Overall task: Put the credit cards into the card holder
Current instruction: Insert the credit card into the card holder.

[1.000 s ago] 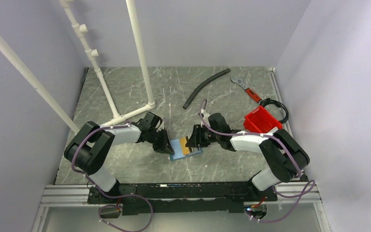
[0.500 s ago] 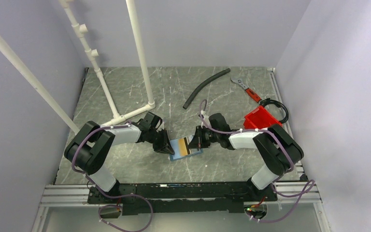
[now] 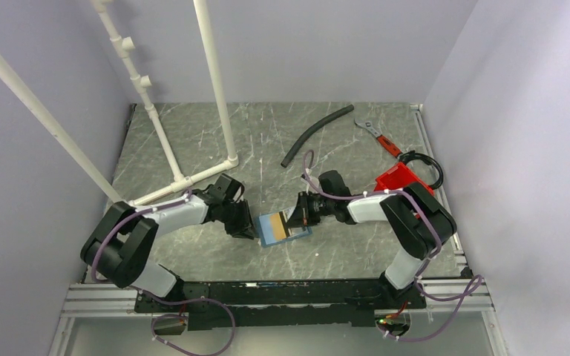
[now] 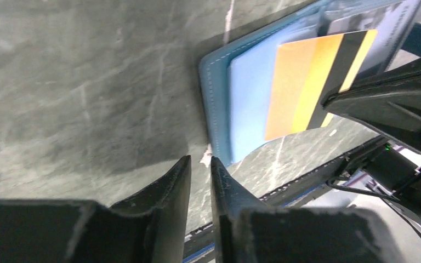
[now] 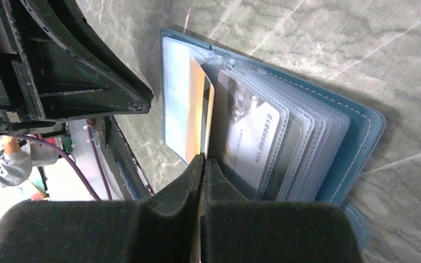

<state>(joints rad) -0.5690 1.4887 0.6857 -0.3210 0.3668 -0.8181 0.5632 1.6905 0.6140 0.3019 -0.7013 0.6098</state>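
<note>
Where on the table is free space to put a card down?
Free: the near strip between card holder and front rail; the far middle between white pipe frame and black hose. Crowded: the centre around left gripper and right gripper holding the tan card; far right by wrench and red bin.

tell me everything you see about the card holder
The card holder is a blue bifold lying open and flat on the grey marbled table. Stitching runs along its leathery-looking rim; inside are a pale blue panel and a stack of clear sleeves, one holding a grey numbered card. An orange card with a black stripe, pinched in the jaws of the right gripper, lies across the pale panel. The left gripper is slightly open just off its corner.
</note>
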